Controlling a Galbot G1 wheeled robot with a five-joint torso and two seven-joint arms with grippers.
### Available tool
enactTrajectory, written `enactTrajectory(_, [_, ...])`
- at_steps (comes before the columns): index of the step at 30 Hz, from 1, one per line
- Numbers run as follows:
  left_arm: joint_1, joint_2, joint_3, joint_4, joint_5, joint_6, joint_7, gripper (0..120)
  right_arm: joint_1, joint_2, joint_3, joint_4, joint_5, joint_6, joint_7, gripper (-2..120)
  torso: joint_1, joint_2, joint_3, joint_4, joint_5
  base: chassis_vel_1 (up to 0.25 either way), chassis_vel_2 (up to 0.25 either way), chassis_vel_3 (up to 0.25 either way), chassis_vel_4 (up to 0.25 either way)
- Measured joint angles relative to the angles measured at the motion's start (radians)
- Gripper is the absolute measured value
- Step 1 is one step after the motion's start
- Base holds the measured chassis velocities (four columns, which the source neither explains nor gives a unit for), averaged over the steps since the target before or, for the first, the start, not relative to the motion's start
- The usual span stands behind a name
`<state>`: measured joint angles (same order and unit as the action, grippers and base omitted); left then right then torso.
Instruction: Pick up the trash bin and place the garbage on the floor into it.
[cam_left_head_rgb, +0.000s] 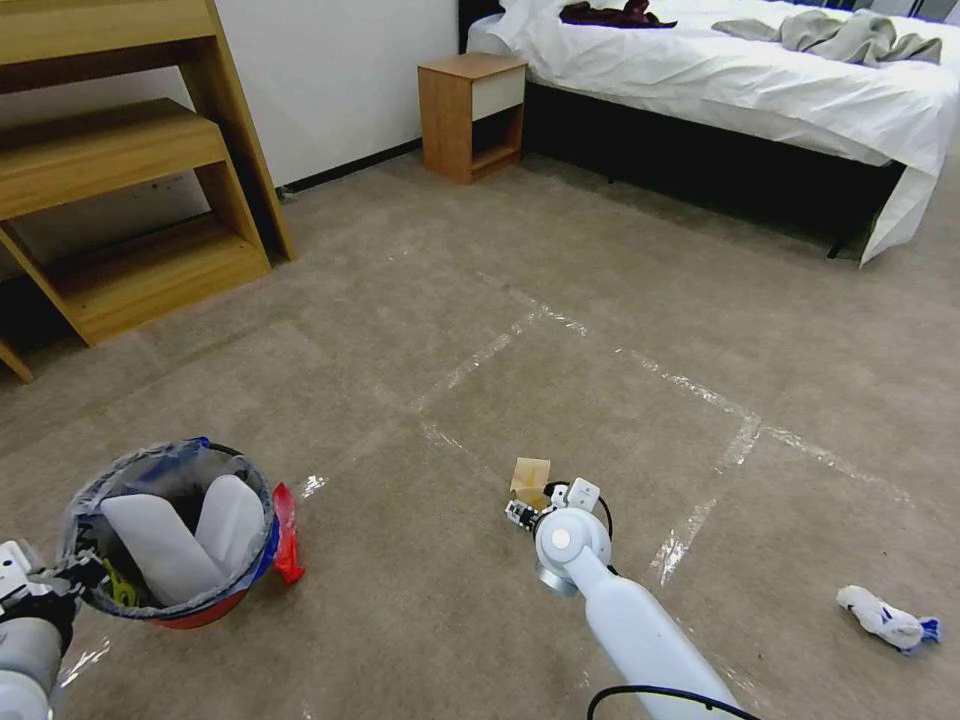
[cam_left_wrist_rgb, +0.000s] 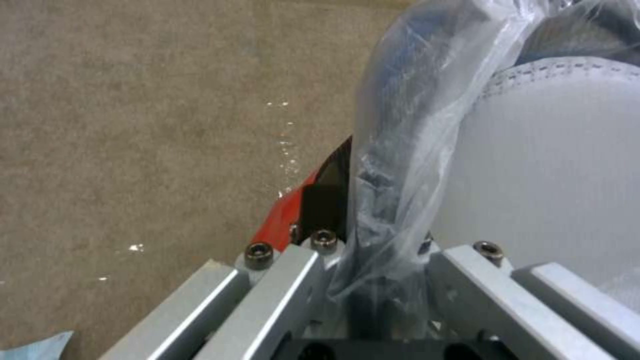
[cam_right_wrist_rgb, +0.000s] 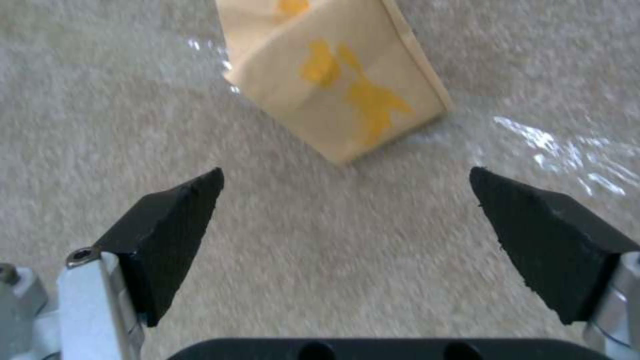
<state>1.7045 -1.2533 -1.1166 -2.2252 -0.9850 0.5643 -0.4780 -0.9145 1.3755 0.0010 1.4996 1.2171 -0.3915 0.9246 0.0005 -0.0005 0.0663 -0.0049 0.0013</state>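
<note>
**Two slippers binned, paper bag next**

Left gripper (cam_left_wrist_rgb: 373, 280) is clamped on the rim of the trash bin (cam_left_head_rgb: 170, 530), holding it off the floor (cam_left_head_rgb: 560, 300) (so litter can drop in). Right gripper (cam_right_wrist_rgb: 347, 200), jaws wide, hovers low; paper bag (cam_right_wrist_rgb: 340, 85) lies just beyond its fingertips. Crumpled tissue (cam_left_head_rgb: 888, 618) sits well apart.

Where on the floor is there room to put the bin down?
Bare carpet lies between the trash bin and the paper bag, and in the taped square before the bed. It is crowded at the bag, where the open right end effector hovers.
</note>
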Motion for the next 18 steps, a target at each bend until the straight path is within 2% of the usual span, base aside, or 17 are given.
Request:
enactTrajectory(5, [0.012, -0.002, -0.002, -0.005, 0.000, -0.009, 0.003, 1, 0.025, 0.032, -0.007, -0.052, -0.070, 0.040, -0.048, 93, 0.000, 0.000, 0.000, 0.0000, 0.0001, 0.000, 0.000, 0.000, 0.000])
enactTrajectory(9, [0.013, -0.006, 0.000, -0.005, 0.003, -0.015, 0.005, 1, 0.037, 0.046, -0.009, -0.061, -0.076, 0.045, -0.054, 93, 0.000, 0.000, 0.000, 0.0000, 0.0001, 0.000, 0.000, 0.000, 0.000])
enactTrajectory(18, [0.019, -0.016, 0.006, -0.009, 0.009, -0.021, 0.006, 1, 0.105, 0.098, -0.004, -0.173, -0.113, 0.076, -0.077, 93, 0.000, 0.000, 0.000, 0.0000, 0.0000, 0.000, 0.000, 0.000, 0.000])
